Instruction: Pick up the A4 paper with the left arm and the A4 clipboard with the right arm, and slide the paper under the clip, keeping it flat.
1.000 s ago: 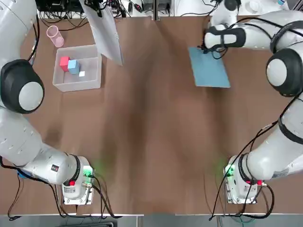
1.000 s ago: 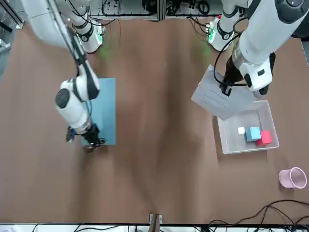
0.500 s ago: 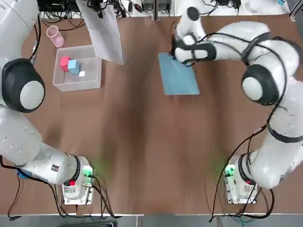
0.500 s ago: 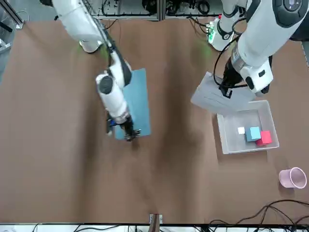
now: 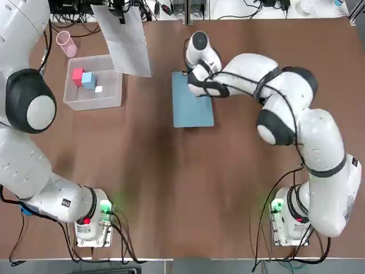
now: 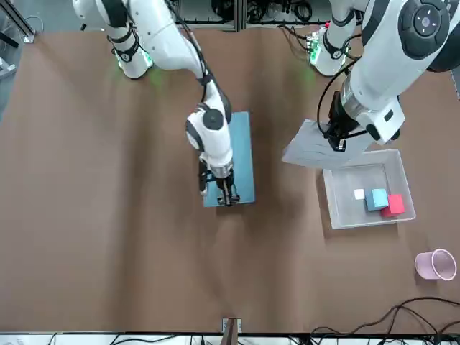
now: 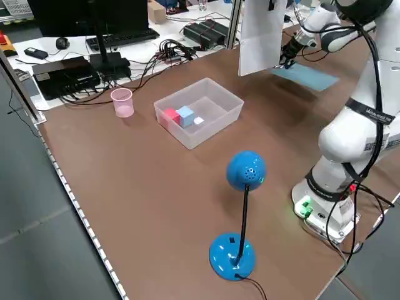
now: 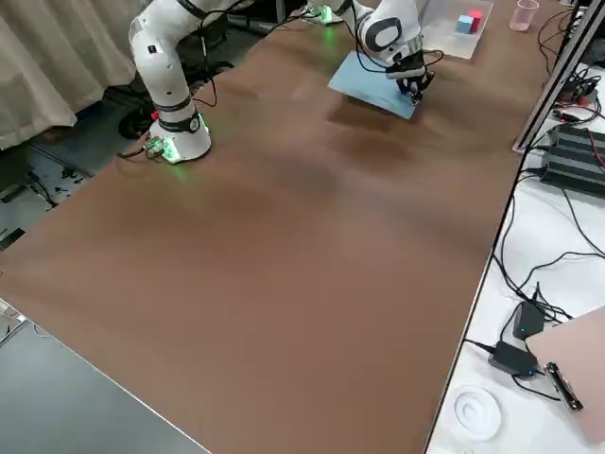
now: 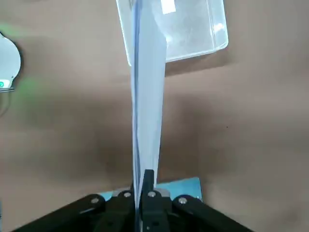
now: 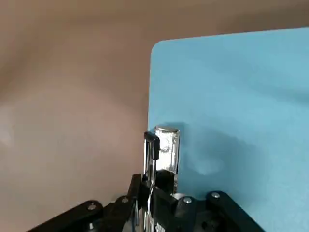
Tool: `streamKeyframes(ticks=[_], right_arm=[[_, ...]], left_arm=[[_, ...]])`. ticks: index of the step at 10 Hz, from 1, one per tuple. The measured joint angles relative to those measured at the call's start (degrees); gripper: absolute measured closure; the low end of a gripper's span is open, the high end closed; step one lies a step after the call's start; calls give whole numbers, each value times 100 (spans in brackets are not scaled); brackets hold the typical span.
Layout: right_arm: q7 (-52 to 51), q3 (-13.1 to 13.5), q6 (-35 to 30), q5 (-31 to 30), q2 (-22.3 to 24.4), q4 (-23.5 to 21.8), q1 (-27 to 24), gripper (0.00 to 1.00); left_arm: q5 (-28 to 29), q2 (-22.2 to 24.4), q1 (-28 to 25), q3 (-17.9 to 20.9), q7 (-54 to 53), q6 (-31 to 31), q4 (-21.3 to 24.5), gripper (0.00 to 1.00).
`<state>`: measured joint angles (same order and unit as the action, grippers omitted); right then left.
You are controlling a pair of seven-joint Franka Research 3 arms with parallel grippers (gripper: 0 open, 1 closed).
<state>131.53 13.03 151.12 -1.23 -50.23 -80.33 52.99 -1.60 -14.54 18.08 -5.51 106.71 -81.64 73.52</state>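
The blue clipboard [image 5: 193, 105] was above the table, between the bin [image 5: 98, 83] and my right arm [image 5: 274, 108], and my right gripper [image 10: 153, 186] was clenched on its metal clip [image 10: 167, 147]. My left gripper [image 9: 140, 193] was grasping the white paper [image 9: 150, 96], beside the bin.

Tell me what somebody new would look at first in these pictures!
First, probably the two big white robot arms: the left arm reaching up the left side of the overhead view, the right arm bending in from the right. Next, the light-blue clipboard between them, gripped by its clip in the right tool, and the white paper pinched in the left tool, beside the bin.
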Motion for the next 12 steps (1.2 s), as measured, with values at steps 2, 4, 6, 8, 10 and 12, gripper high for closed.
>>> streamKeyframes(ticks=[2, 4, 6, 8, 10, 12], right_arm=[[181, 32, -7, -3, -417, 595, 107, 96], [366, 218, -288, -5, -810, 1074, 303, 96], [670, 512, -406, -6, -1167, 1415, 544, 96], [796, 549, -405, -7, -1313, 1531, 605, 96], [839, 552, -405, -7, -1340, 1550, 625, 90], [860, 582, -406, -7, -1340, 1578, 625, 70]], left_arm=[[0, -73, 5, -2, 2, -43, 2, 99], [0, -147, 8, -3, 2, -185, 2, 99], [0, -174, 11, -8, 3, -224, 2, 99], [0, -178, 17, -12, 3, -303, 2, 99], [-1, -180, 50, -13, 111, -364, 2, 99], [-1, -185, 87, -14, 185, -398, 2, 99]])
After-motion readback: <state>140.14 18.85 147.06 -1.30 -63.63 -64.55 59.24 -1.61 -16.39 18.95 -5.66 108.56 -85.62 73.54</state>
